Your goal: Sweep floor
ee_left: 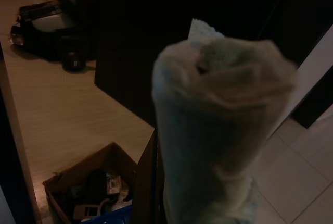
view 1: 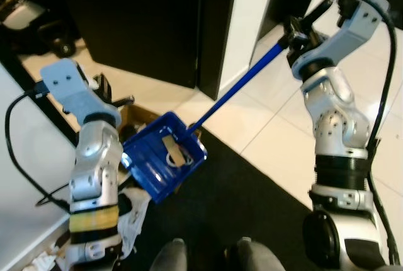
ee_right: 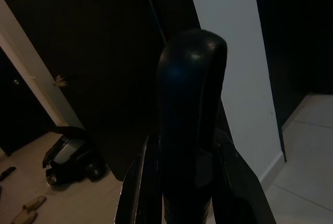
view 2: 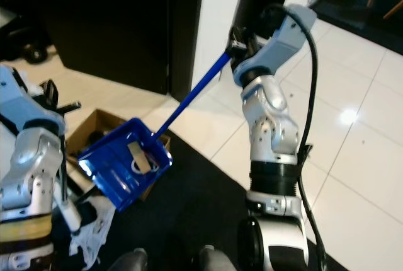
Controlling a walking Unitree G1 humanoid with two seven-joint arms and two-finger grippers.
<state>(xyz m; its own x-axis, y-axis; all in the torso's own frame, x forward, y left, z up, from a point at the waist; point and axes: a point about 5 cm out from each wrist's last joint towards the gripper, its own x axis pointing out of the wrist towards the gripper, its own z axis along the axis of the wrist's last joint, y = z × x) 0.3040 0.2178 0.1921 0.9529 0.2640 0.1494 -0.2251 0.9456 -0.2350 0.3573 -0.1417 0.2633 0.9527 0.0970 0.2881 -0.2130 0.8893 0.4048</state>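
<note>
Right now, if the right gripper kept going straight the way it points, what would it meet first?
Probably the white wall section between the dark doorways. The right gripper, shut on the black handle end of the blue dustpan, points that way, though depth is unclear.

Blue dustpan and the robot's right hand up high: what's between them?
A long blue pole handle runs from the blue plastic dustpan up to the right end effector, seen in both eye views.
</note>
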